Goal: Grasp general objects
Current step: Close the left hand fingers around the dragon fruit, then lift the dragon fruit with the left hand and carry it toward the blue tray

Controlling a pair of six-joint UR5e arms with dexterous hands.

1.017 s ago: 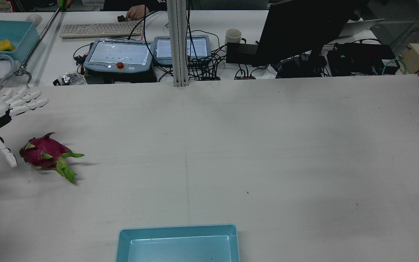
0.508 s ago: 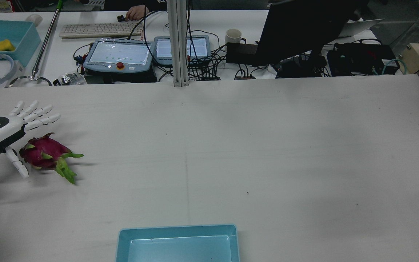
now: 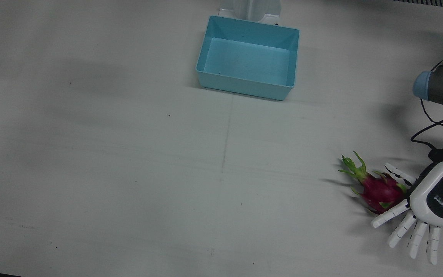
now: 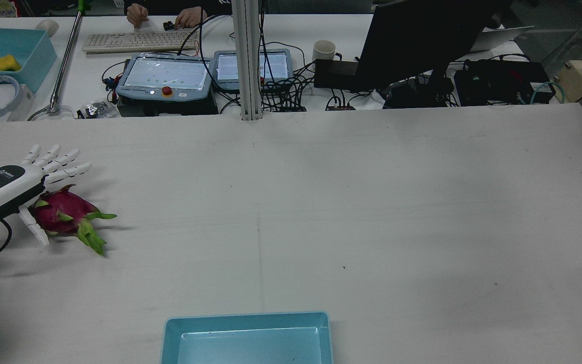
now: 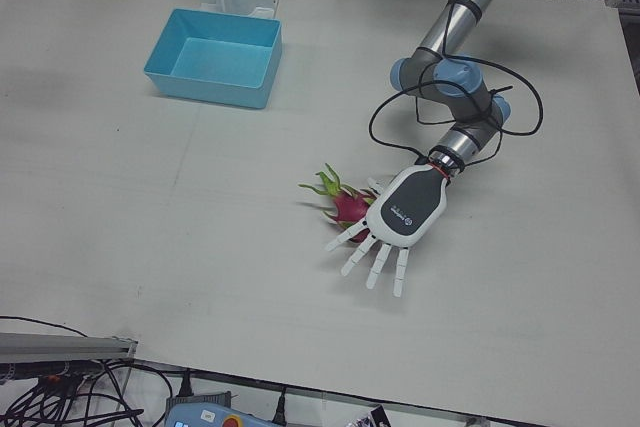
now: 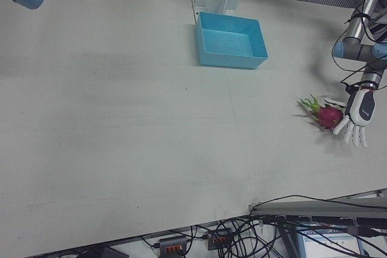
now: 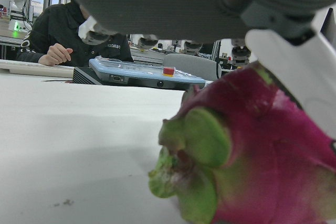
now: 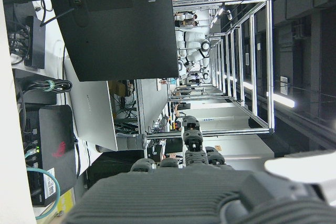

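Observation:
A magenta dragon fruit with green leaf tips lies on the white table near my left side; it also shows in the rear view and the left-front view. My left hand is open, palm down, right beside the fruit's blunt end. Its fingers are spread past the fruit and its thumb hangs beside it. The left hand view shows the fruit very close to the palm. My right hand shows only in its own view, off the table, holding nothing.
A light blue bin stands empty at the table's robot-side middle, also in the rear view. Beyond the table's far edge are teach pendants, a keyboard, a monitor and cables.
My left hand has moved in from the table's edge and come down beside the dragon fruit, thumb now against its side. The fruit has not moved.

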